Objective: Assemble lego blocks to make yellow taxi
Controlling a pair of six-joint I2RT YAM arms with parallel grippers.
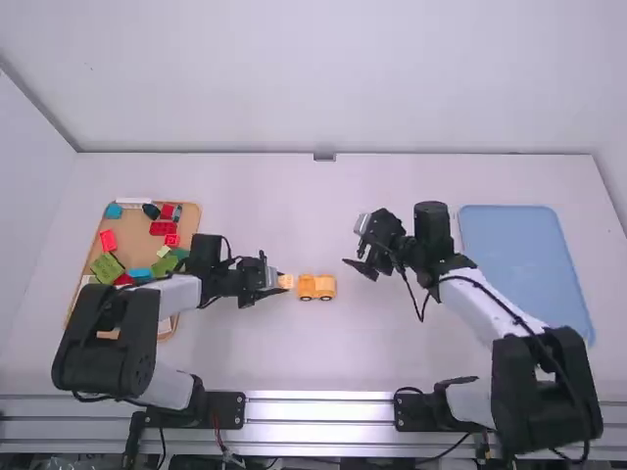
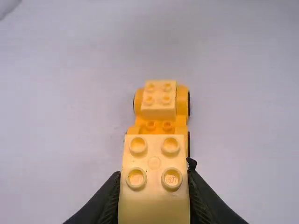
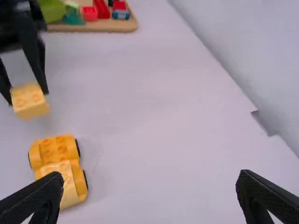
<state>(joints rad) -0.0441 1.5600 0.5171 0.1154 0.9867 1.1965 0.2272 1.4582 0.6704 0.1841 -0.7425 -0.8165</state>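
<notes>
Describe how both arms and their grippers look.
The left arm and right arm match: white links, bulky black joints. A thin black cable runs along the right one's white link. The left gripper and right gripper are black, each with two narrow, tapering fingers.

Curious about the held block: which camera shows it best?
The left wrist view: the yellow block is close, four studs plain. The high view shows it tiny; the right wrist view, farther off in the left gripper.
</notes>
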